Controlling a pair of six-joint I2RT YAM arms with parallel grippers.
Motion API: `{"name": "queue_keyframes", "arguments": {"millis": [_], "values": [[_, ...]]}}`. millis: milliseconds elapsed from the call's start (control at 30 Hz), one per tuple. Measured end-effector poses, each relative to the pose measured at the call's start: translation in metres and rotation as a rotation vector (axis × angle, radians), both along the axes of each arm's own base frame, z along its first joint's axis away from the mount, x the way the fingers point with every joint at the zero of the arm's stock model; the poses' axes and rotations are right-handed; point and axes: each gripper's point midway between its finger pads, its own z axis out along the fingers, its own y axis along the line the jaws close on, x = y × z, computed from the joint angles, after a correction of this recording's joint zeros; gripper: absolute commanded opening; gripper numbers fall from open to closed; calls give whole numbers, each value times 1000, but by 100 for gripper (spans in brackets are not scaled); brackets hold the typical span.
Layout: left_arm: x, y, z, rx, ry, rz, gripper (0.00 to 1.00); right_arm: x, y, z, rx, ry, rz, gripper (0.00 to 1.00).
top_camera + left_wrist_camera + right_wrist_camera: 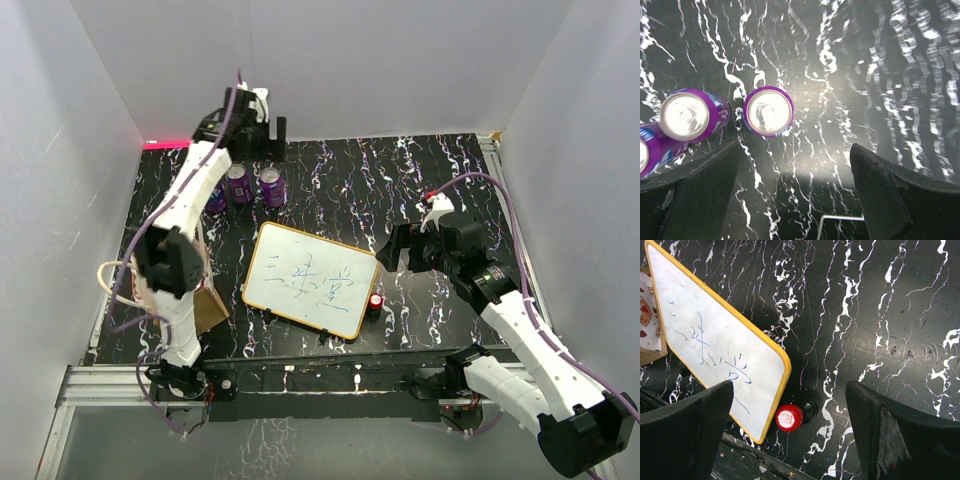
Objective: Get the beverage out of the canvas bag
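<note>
The tan canvas bag (208, 308) with cream loop handles stands at the near left, beside my left arm's base; its contents are hidden. A patterned tan edge that may be the bag shows in the right wrist view (649, 325). Three purple cans (238, 184) stand upright at the far left of the black marble table (340, 190). In the left wrist view two cans (769, 112) show from above and a third is cut off at the left edge. My left gripper (272, 138) (795, 200) hangs open and empty beyond the cans. My right gripper (392, 246) (790, 435) is open and empty.
A white board with a yellow-wood frame (310, 280) (710, 340) lies in the middle. A small red-capped black item (375, 302) (789, 417) stands at its right corner, below my right gripper. White walls enclose the table.
</note>
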Motion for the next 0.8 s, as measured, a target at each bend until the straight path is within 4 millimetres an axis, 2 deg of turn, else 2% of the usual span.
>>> {"name": "queue_keyframes", "arguments": {"millis": [100,200,233,300,367,433,600,800], "values": [[-34,4,64,-68,-117,-23,88,0,0,-1,-1,3,0,98],[-78,15,122,-124,-257,-41,88,0,0,-1,-1,3,1,98],[-93,20,135,-134,-295,-43,88,0,0,-1,-1,3,1,98],[-120,31,148,-137,-346,-37,88,0,0,-1,-1,4,1,98],[-144,46,152,-121,-381,-17,88,0,1,-1,0,4,3,98],[-165,61,147,-92,-399,18,87,0,1,-2,0,7,4,98],[-215,110,112,14,-401,160,86,1,1,-3,-3,12,4,98],[-255,155,95,62,-444,364,86,1,1,-5,-5,20,4,98]]}}
